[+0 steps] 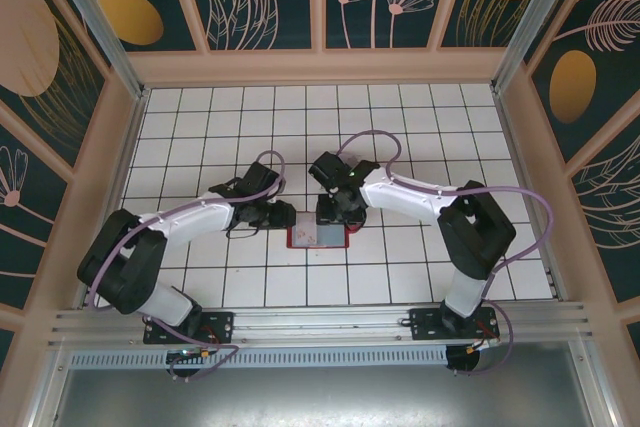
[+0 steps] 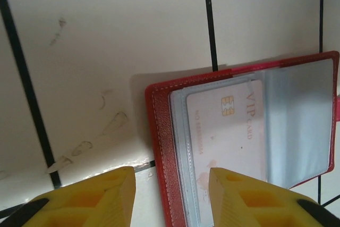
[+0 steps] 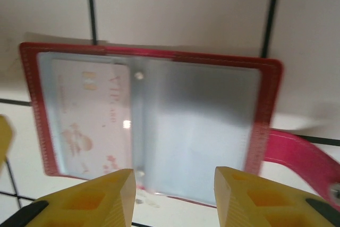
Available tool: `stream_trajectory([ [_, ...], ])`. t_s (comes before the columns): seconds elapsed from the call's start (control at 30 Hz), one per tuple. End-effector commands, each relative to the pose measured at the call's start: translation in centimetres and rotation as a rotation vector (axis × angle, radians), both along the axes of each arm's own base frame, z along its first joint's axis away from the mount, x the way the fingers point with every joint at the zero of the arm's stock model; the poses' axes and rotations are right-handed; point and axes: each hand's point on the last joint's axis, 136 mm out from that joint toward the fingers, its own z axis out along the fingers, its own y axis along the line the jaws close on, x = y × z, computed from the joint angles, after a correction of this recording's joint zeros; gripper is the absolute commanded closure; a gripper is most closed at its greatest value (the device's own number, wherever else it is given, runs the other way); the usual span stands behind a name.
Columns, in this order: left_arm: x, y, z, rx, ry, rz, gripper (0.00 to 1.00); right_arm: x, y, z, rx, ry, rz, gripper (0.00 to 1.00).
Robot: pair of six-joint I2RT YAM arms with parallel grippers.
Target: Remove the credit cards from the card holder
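Observation:
The red card holder [image 1: 318, 237] lies open and flat on the white tiles between my two arms. Its grey clear sleeves face up, and a pale credit card [image 2: 228, 131] marked VIP with a gold chip sits inside one sleeve [image 3: 90, 115]. My left gripper [image 1: 283, 215] hovers at the holder's left end. Its yellow jaws [image 2: 171, 176] stand apart, astride the red stitched edge [image 2: 162, 147]. My right gripper [image 1: 335, 215] is over the holder's far side, jaws [image 3: 174, 176] apart above the empty-looking grey sleeve [image 3: 196, 131]. The red snap tab [image 3: 297, 155] sticks out sideways.
The tiled table [image 1: 400, 127] is boxed in by wooden walls [image 1: 320, 67] at the back and both sides. Smudges [image 2: 114, 123] mark the tile left of the holder. Purple cables [image 1: 370, 142] loop over both arms.

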Motion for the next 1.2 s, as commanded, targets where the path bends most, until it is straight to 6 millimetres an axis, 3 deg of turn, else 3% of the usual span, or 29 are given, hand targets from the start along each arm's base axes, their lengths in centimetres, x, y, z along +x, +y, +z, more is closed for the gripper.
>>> stream_trajectory([
  [0.0, -0.6, -0.6, -0.8, -0.009, 0.035, -0.009, 0.59, 0.1, 2.2, 1.2, 0.142, 0.003, 0.01, 0.56],
  [0.57, -1.4, -0.3, -2.7, 0.044, 0.088, -0.044, 0.63, -0.1, 4.3, -0.7, 0.264, 0.076, 0.002, 0.58],
  [1.17, -1.8, 0.7, -3.6, 0.097, 0.098, -0.041, 0.64, -0.4, 4.6, -3.0, 0.287, 0.129, -0.003, 0.6],
])
